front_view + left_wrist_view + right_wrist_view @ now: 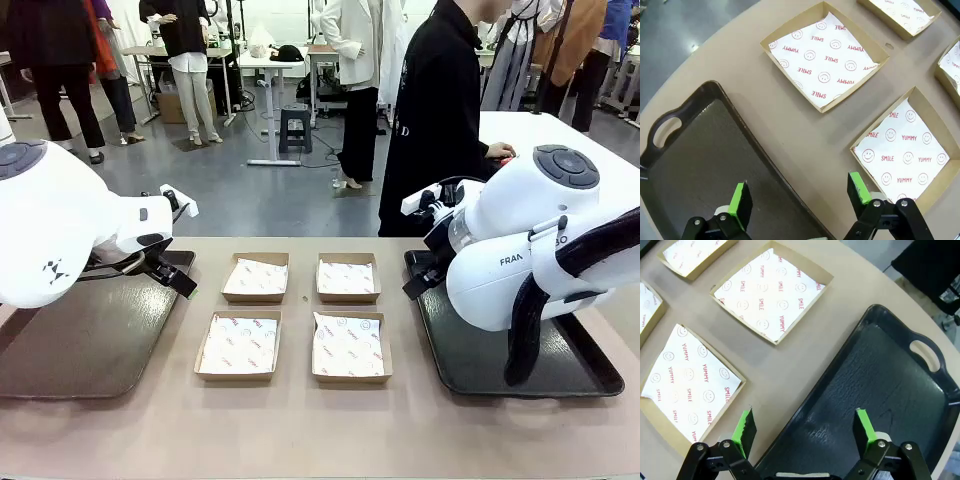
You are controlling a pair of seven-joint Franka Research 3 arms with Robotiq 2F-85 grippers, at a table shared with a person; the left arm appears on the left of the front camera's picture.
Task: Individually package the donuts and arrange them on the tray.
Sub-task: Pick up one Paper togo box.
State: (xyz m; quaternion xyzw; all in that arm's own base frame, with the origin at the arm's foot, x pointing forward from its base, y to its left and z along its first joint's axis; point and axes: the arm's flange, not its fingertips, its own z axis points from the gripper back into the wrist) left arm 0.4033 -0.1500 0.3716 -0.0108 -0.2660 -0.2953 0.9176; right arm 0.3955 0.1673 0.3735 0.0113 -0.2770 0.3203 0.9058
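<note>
donuts: the one candidate is a red speck (508,156) by the person's hand (497,150) on the white table (545,130), far beyond both grippers. it is too small to tell shape or glaze.

left gripper (798,189): released, jaws wide, nothing between the pads. it hangs over the long rim of the brown tray (690,165), one finger above the tray floor and the other above the tabletop (790,125). a paper-lined box (880,120) lies just ahead of that outer finger.

right gripper (804,419): released too, empty, straddling the rim of the black tray (880,375). another box (715,351) lies just ahead of the finger that is off the tray.

the wrist views give the liner print (red smiley faces, "smile", "yummy") and a handle cutout on each tray. the front view gives the layout: four boxes, two by two, between the grippers, each lined with a paper sheet, with the person standing past them.
</note>
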